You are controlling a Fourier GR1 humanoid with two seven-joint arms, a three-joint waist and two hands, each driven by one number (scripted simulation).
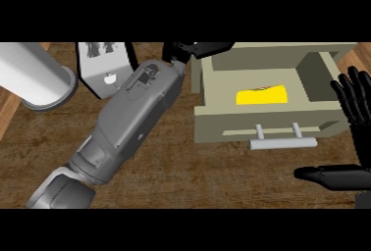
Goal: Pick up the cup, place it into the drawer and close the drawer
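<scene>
Robot hand (197, 49) beside cup (262, 94) in drawer (217, 117).

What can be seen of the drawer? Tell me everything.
The drawer is a pale beige box, pulled open, at the upper right of the wooden counter. Its front carries a light grey bar handle on two posts. Inside lies a yellow object. The left hand is at its far left corner; contact is unclear.

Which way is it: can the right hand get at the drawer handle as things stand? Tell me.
Probably yes. The right hand rests open beside the drawer, and nothing lies between it and the drawer handle.
</scene>
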